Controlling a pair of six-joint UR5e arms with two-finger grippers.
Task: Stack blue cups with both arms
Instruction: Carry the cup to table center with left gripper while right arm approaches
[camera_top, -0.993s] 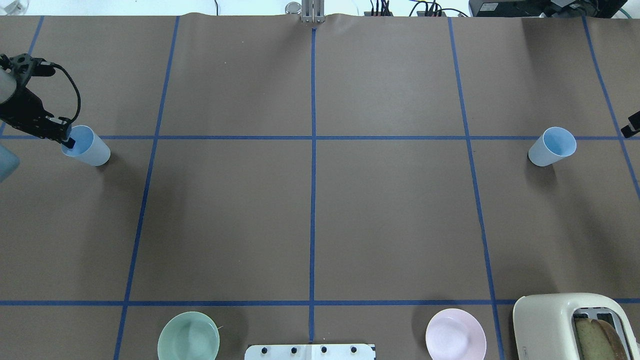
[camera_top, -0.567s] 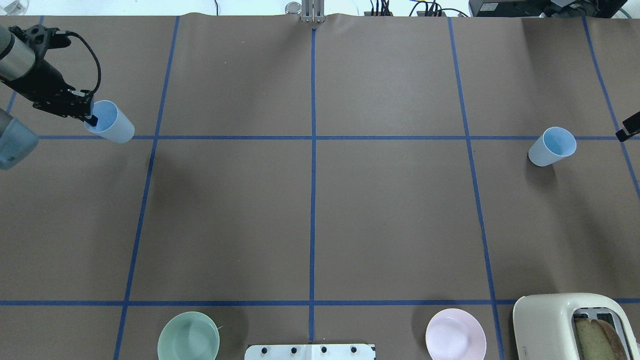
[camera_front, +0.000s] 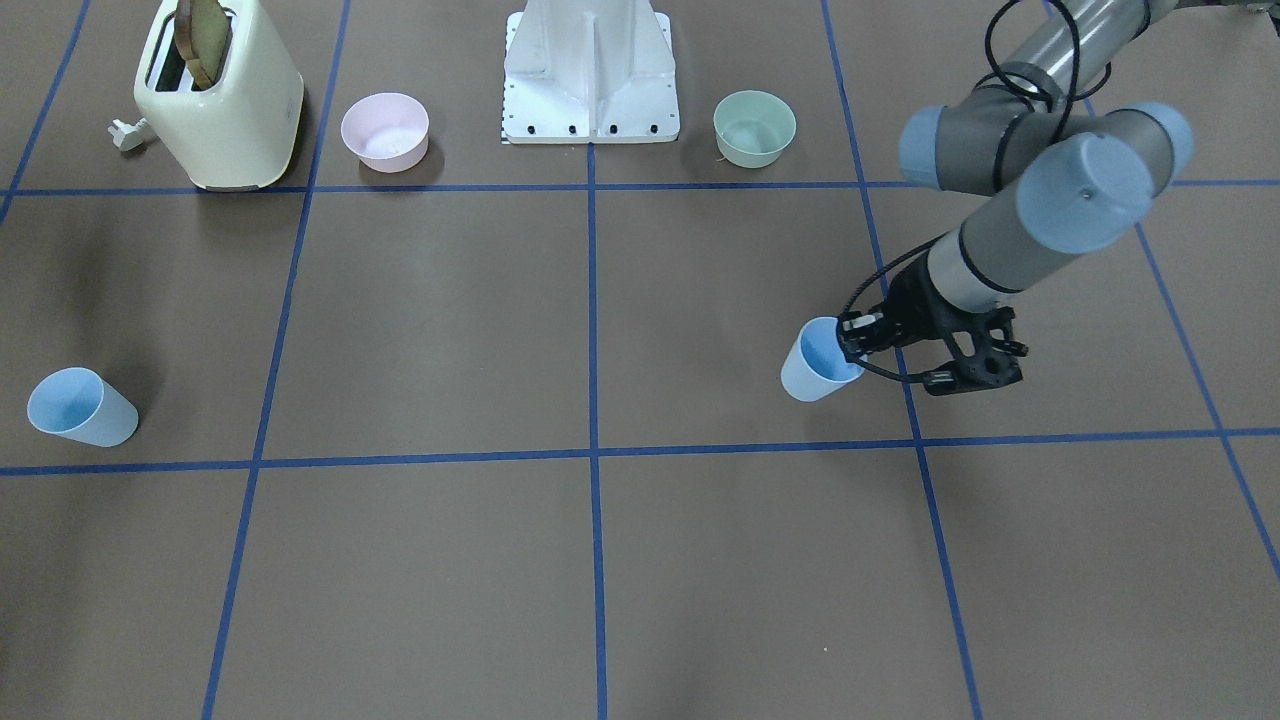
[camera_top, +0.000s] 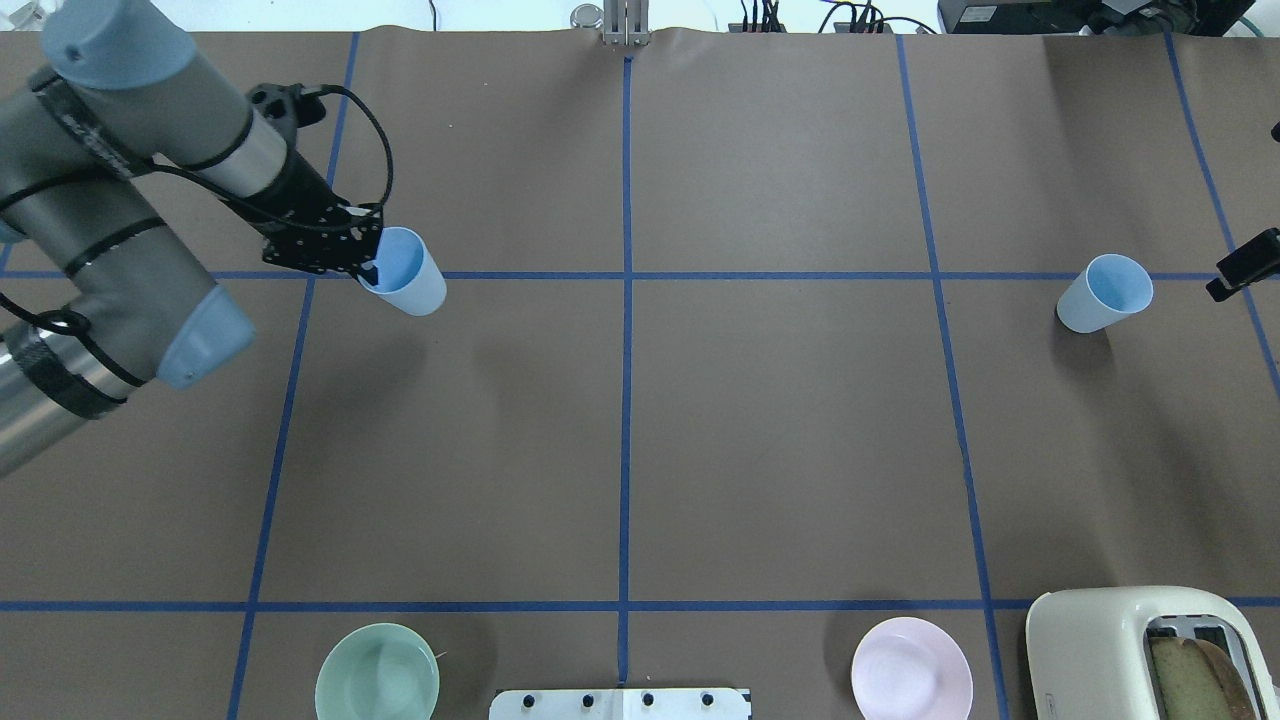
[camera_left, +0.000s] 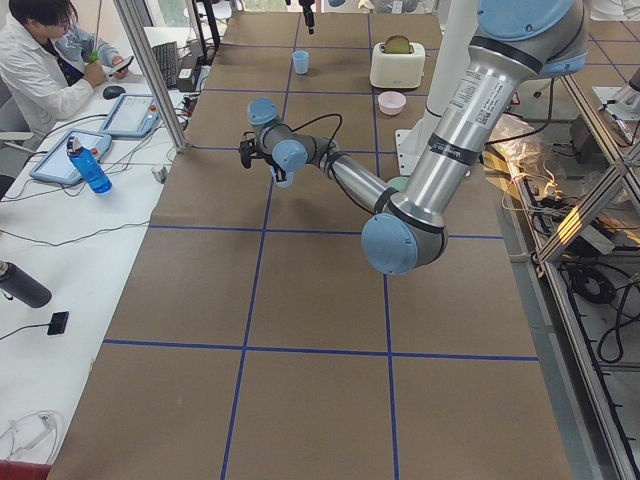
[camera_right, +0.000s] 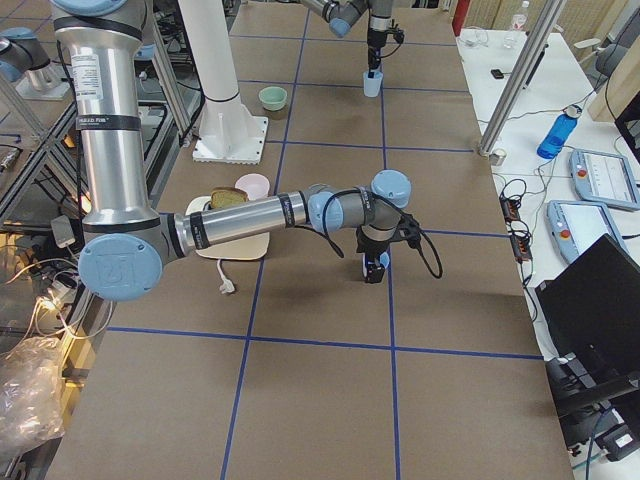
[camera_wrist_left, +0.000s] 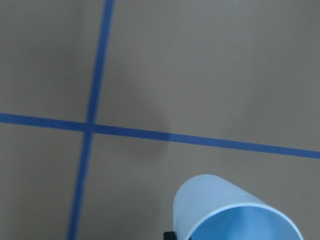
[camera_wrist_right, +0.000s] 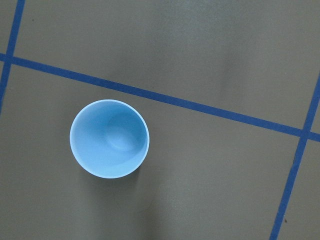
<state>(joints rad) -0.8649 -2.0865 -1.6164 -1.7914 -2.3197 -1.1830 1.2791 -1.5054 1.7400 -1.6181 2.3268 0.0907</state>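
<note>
1. The held cup (camera_top: 405, 272) hangs mouth up with its long axis near vertical. It seems lifted clear of the table (camera_top: 760, 450), since its shadow falls apart from it. It sits in the table's left half, between the left edge and the centre line, and rather nearer the far edge than the robot's edge.
2. The left gripper (camera_top: 370, 264) is clamped on this cup's rim on the side facing the left edge. One finger is inside the wall and one outside.
3. The standing cup (camera_top: 1105, 292) rests upright on the table, mouth up, close to the right edge. It stands by the same cross line of blue tape (camera_top: 760, 275) that the held cup hangs over. The two cups are well apart, with about half the width of the table between them.
4. The right gripper (camera_top: 1243, 265) is above the standing cup and is not touching it. Its wrist view looks straight down into the cup's mouth. Whether its jaws are wide or narrow cannot be told.
5. Judgement: the right arm is much nearer the standing cup. Stacking depends on closing that cross-table gap with both cup axes kept vertical and aligned.
</note>
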